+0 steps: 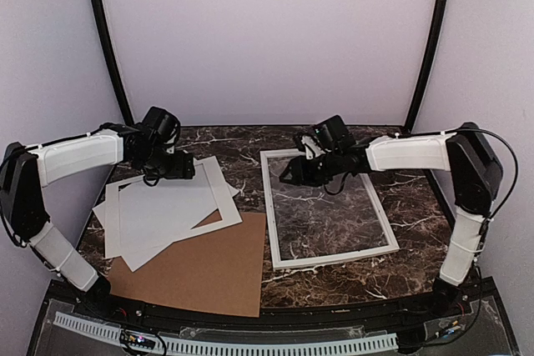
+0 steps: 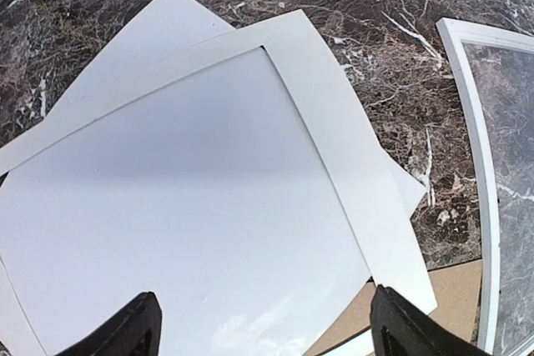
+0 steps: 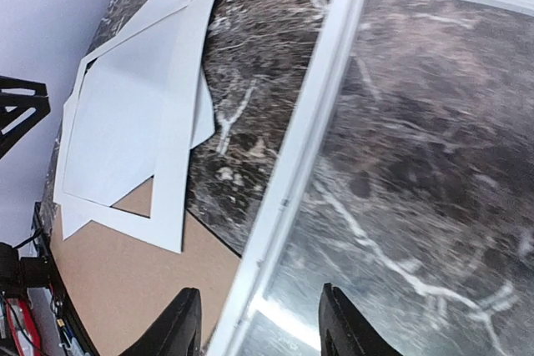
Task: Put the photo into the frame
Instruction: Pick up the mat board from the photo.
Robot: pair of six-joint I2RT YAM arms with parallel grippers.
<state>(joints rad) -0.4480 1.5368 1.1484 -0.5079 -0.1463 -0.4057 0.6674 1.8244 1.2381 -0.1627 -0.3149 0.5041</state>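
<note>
The white frame (image 1: 334,254) lies flat on the marble right of centre, the stone showing through its see-through middle. My right gripper (image 1: 292,174) hovers over its left rail (image 3: 309,122). Its fingers (image 3: 179,323) stand apart on either side of the rail without gripping it. No printed photo shows. A glossy white sheet (image 2: 183,223) fills the opening of a white mat (image 2: 334,122); I cannot tell if it is the photo face down. My left gripper (image 2: 263,331) hangs open above that sheet, holding nothing.
A brown cardboard sheet (image 1: 209,268) lies under the white stack at the near left. Another white sheet (image 2: 158,22) sticks out from beneath the mat. Curved black poles (image 1: 108,39) and pale walls close in the back and sides.
</note>
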